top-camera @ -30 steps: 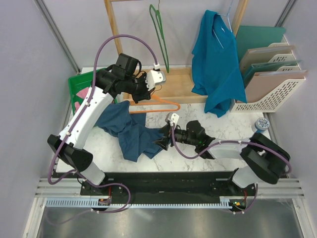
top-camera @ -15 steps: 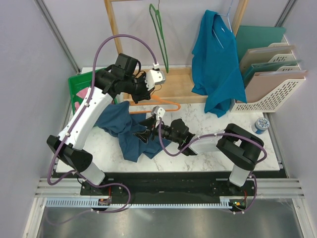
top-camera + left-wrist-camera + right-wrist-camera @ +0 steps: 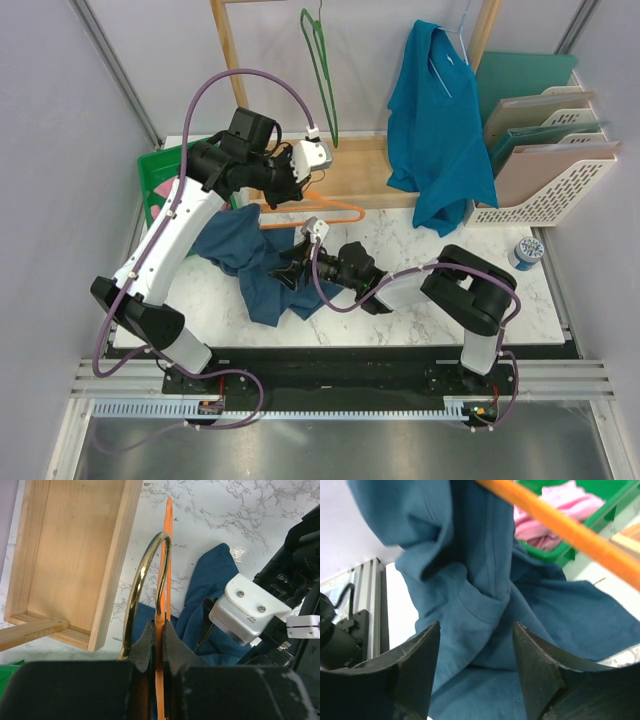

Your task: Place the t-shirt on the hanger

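The navy t-shirt [image 3: 250,265] hangs from the left end of the orange hanger, its lower part trailing on the marble table, left of centre. Just behind it the orange hanger [image 3: 325,211] is held off the table, and my left gripper [image 3: 285,195] is shut on it just below its brass hook [image 3: 145,565]. The left wrist view has the orange bar [image 3: 165,570] pinched between the pads of that gripper [image 3: 160,630], with the t-shirt [image 3: 210,585] below. My right gripper [image 3: 291,270] is low over the shirt and open. Its fingers [image 3: 420,655] flank a raised fold of the t-shirt [image 3: 480,580] without pinching it, and the hanger [image 3: 560,527] crosses above.
A wooden rack [image 3: 350,180] stands at the back with a green hanger [image 3: 322,70] and a teal shirt [image 3: 435,130] hanging on it. A green bin [image 3: 160,180] holding a pink garment [image 3: 555,505] sits at the far left. A file organiser [image 3: 550,150] and a small bottle [image 3: 528,250] are at the right.
My right gripper has moved left across the table onto the t-shirt, up to a raised fold. The left arm has stayed almost still, gripping the hanger.
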{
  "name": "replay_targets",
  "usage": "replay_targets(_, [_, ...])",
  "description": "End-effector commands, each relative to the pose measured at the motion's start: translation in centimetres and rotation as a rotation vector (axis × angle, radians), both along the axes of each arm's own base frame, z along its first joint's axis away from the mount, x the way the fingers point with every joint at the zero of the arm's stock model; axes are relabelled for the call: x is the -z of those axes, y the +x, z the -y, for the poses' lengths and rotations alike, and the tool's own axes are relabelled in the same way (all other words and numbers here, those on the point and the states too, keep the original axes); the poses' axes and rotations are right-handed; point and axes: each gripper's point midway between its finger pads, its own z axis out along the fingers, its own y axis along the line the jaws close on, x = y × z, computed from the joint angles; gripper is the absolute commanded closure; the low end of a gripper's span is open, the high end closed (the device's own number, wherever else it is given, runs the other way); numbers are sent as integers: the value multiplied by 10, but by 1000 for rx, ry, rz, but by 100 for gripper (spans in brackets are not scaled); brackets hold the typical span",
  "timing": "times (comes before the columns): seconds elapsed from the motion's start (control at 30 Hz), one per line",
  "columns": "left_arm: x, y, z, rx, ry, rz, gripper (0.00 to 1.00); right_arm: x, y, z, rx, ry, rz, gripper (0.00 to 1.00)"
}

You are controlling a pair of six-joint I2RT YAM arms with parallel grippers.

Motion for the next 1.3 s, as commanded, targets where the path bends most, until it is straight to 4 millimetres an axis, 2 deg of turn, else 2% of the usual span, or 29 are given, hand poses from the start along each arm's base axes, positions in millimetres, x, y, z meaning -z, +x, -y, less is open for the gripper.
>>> replay_targets(0.0, [-22, -5, -3, -12, -52, 45, 98, -15, 3, -8, -12, 61, 21, 39])
replay_targets(0.17, [-16, -7, -5, -19, -46, 26, 98, -29, -1, -9, -28, 105, 31, 61])
replay_targets(0.37, [-16, -7, -6, -29, -50, 20, 98, -37, 0, -25, -54, 133, 19, 57])
replay_targets(0.43, [-19, -8, -6, -31, -58, 22, 98, -31, 2, -27, -51, 127, 11, 56])
replay_targets(0.53, [-21, -10, -8, -32, -58, 24, 98, -29, 4, -28, -43, 127, 17, 64])
replay_targets(0.57, [-21, -11, -8, -34, -57, 22, 98, -29, 5, -27, -43, 127, 21, 74])
replay_targets(0.63, [-22, -10, -10, -36, -51, 26, 98, -29, 4, -24, -42, 125, 22, 84])
replay_targets(0.67, [-21, -10, -11, -36, -50, 24, 98, -34, 3, -21, -44, 132, 27, 100])
replay_targets(0.7, [-22, -11, -12, -33, -48, 25, 98, -36, 3, -18, -44, 130, 24, 100])
replay_targets(0.73, [-21, -12, -13, -29, -43, 25, 98, -28, 4, -10, -46, 99, 7, 100])
replay_targets(0.77, [-22, -13, -14, -20, -36, 32, 98, -41, 5, -1, -41, 103, 24, 100])
replay_targets(0.8, [-21, -14, -17, -16, -29, 27, 98, -27, 12, 15, -22, 45, -11, 100])
replay_targets(0.83, [-21, -16, -19, -7, -25, 20, 98, -46, 13, 29, -14, 46, 38, 100])
replay_targets(0.87, [-29, -19, -17, 25, -37, 34, 98, -50, 17, 41, 4, 24, 48, 100])
replay_targets(0.9, [-32, -22, -16, 39, -42, 36, 98, -31, 25, 62, 30, -62, 4, 100])
replay_targets(0.93, [-38, -26, -16, 48, -51, 37, 98, -55, 27, 78, 54, -56, 45, 100])
replay_targets(0.97, [-44, -30, -15, 63, -72, 45, 98, -53, 38, 99, 100, -101, 64, 100])
replay_targets(1.03, [-48, -37, -14, 90, -81, 47, 98, -60, 33, 127, 112, -159, 49, 100])
replay_targets(1.07, [-54, -45, -12, 120, -105, 54, 98, -47, 35, 147, 133, -240, 25, 100])
replay_targets(1.1, [-56, -47, -11, 128, -117, 57, 98, -60, 31, 159, 147, -239, 50, 100])
replay_targets(1.27, [-81, -49, -6, 111, -203, 100, 98, -59, 31, 213, 213, -350, 27, 100])
